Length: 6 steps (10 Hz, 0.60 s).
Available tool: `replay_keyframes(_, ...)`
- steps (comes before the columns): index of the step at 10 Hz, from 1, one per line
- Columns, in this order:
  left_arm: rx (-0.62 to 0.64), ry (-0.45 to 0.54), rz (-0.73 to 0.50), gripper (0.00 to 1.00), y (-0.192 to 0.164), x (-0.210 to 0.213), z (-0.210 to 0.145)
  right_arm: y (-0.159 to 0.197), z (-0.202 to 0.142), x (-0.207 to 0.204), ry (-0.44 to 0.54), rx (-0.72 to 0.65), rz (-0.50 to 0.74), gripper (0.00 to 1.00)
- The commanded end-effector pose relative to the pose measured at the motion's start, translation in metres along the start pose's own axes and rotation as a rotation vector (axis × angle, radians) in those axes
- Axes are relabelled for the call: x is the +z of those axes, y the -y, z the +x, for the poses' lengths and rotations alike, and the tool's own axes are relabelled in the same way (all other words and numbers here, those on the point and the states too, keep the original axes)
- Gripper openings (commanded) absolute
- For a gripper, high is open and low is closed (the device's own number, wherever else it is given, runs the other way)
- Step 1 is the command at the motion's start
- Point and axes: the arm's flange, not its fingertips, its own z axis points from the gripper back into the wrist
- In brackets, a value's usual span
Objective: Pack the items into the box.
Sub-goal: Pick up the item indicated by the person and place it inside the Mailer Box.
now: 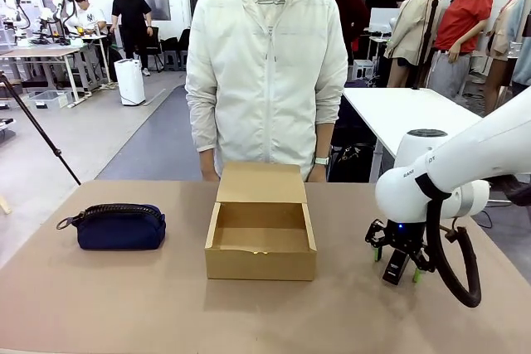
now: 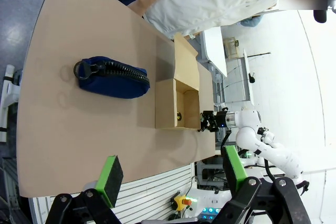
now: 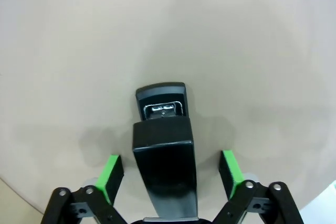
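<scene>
Two items lie outside the box (image 1: 260, 264), whose lid flap stands open on the person's side; the navy pouch (image 1: 116, 226) rests on the table (image 1: 108, 304) well to the box's left, its pull loop pointing away from the box; the black stapler (image 3: 164, 156) is to the box's right, between the right gripper's (image 1: 398, 267) green pads (image 3: 111, 176), which stand wide with a gap either side of it; the left gripper (image 2: 172, 174) hangs high off to the side, away from box and pouch, spread wide, holding nothing; the person (image 1: 265, 64) stands just behind the box.
</scene>
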Motion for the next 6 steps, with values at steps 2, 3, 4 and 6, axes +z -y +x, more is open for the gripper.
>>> replay_keyframes(2, -0.012, 0.006, -0.021, 1.0, -0.0002, 0.0008, 0.0005, 0.0062, -0.0027, 0.0021, -0.008, 0.013, 0.035, 0.0)
replay_keyframes(3, -0.012, 0.006, -0.021, 1.0, -0.0002, 0.0008, 0.0005, 0.0066, -0.001, 0.0017, -0.02, 0.012, 0.037, 0.0)
replay_keyframes(4, -0.012, 0.006, -0.021, 1.0, -0.0002, 0.0008, 0.0005, 0.0071, -0.0007, 0.0023, -0.026, 0.014, 0.039, 0.0)
replay_keyframes(6, -0.012, 0.006, -0.021, 1.0, -0.0002, 0.0008, 0.0005, 0.0077, -0.0002, 0.0013, -0.04, 0.026, 0.031, 0.0)
